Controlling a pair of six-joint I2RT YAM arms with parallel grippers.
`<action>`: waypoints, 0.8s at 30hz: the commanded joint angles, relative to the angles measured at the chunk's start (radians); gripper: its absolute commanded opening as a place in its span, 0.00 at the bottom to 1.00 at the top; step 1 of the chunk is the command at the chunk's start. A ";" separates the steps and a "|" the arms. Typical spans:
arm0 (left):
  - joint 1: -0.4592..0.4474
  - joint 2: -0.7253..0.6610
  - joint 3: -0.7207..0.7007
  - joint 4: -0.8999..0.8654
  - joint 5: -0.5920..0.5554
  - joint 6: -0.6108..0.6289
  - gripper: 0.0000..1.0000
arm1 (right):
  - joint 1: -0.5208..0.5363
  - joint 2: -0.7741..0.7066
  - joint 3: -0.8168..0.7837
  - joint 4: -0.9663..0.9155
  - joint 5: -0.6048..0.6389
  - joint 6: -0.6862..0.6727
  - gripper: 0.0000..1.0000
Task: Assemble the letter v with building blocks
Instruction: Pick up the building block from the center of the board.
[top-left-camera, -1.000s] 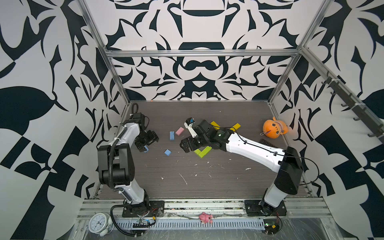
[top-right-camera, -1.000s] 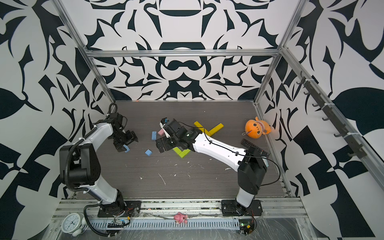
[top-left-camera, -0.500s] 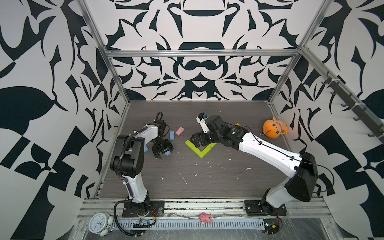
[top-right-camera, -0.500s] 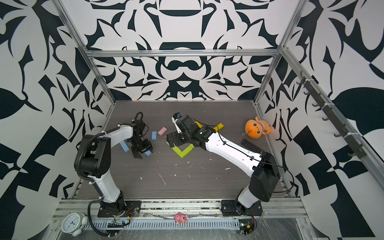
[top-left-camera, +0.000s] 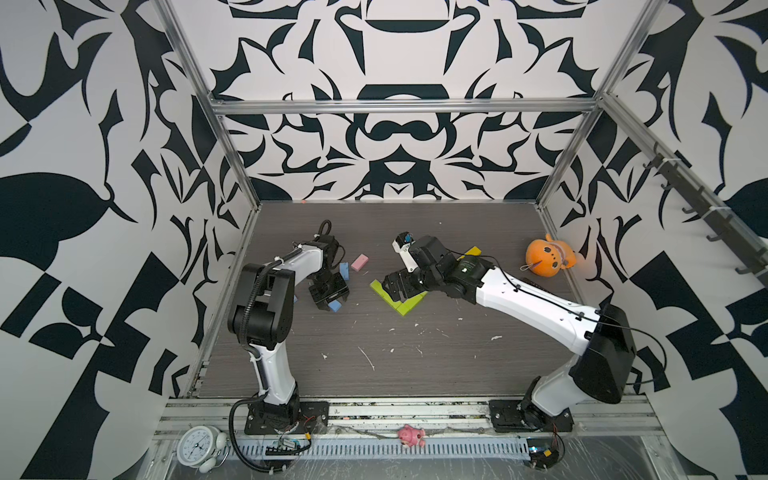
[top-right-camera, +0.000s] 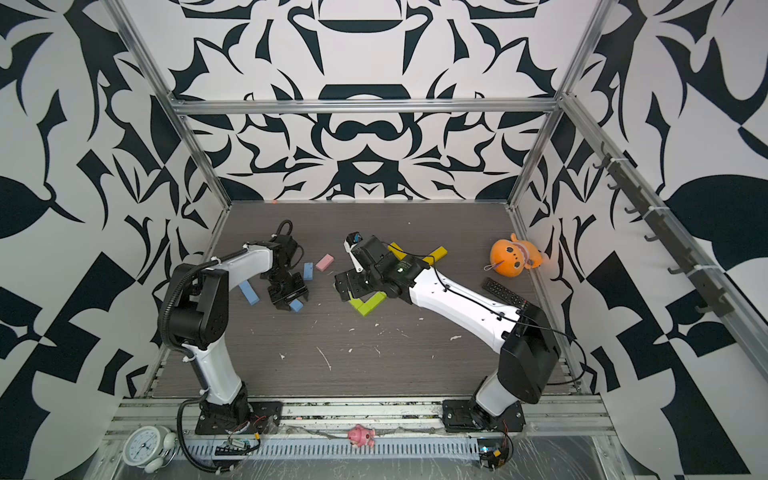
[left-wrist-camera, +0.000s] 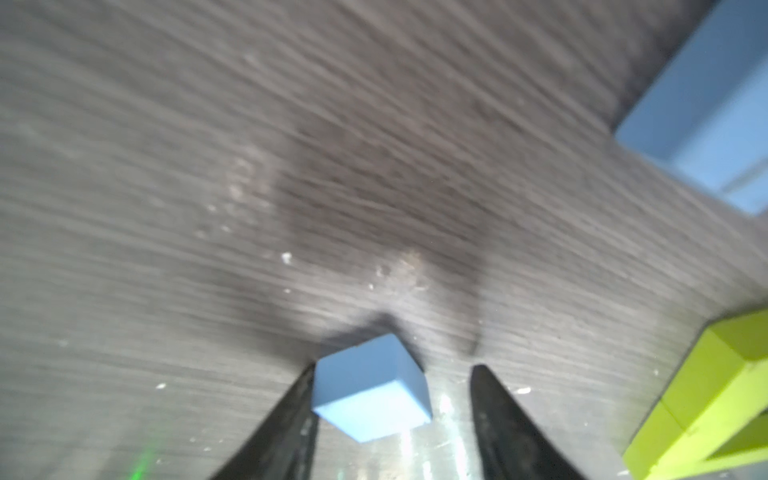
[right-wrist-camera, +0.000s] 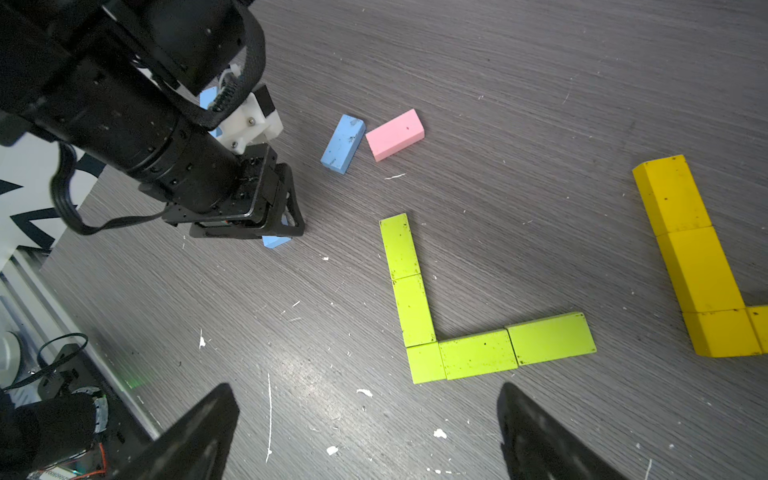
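Observation:
My left gripper (left-wrist-camera: 394, 370) stands low over a small light blue cube (left-wrist-camera: 372, 392), with its jaws around it. One finger (left-wrist-camera: 299, 399) touches the cube and a gap remains on the other side. Both top views show the same cube (top-left-camera: 335, 306) (top-right-camera: 296, 306) under the left gripper (top-left-camera: 330, 300). Lime green blocks (right-wrist-camera: 415, 307) lie joined in a V-shaped corner, and the open, empty right gripper (right-wrist-camera: 365, 432) hovers over them (top-left-camera: 400, 300). Yellow blocks (right-wrist-camera: 698, 266) form another corner behind. A pink block (top-left-camera: 360, 262) and a blue brick (top-left-camera: 344, 272) lie between the arms.
A longer blue brick (top-right-camera: 248, 291) lies near the left wall. An orange plush toy (top-left-camera: 548, 259) sits at the right wall, with a black remote control (top-right-camera: 500, 291) beside the right arm. An alarm clock (top-left-camera: 197, 449) and a pink toy (top-left-camera: 409, 434) rest on the front rail.
My left arm swung from the left wall over to the small blue cube and its jaws narrowed around it. The right gripper shifted slightly right over the lime blocks and stayed open.

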 joint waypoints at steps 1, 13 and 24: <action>-0.003 0.043 -0.007 -0.015 -0.032 0.003 0.46 | -0.006 -0.055 -0.009 0.036 -0.006 -0.010 0.99; 0.073 -0.109 -0.107 -0.103 -0.098 0.084 0.29 | -0.010 -0.058 -0.027 0.055 -0.019 -0.009 0.99; 0.251 -0.137 -0.133 -0.083 -0.132 0.146 0.30 | -0.011 -0.045 -0.023 0.075 -0.044 0.002 0.99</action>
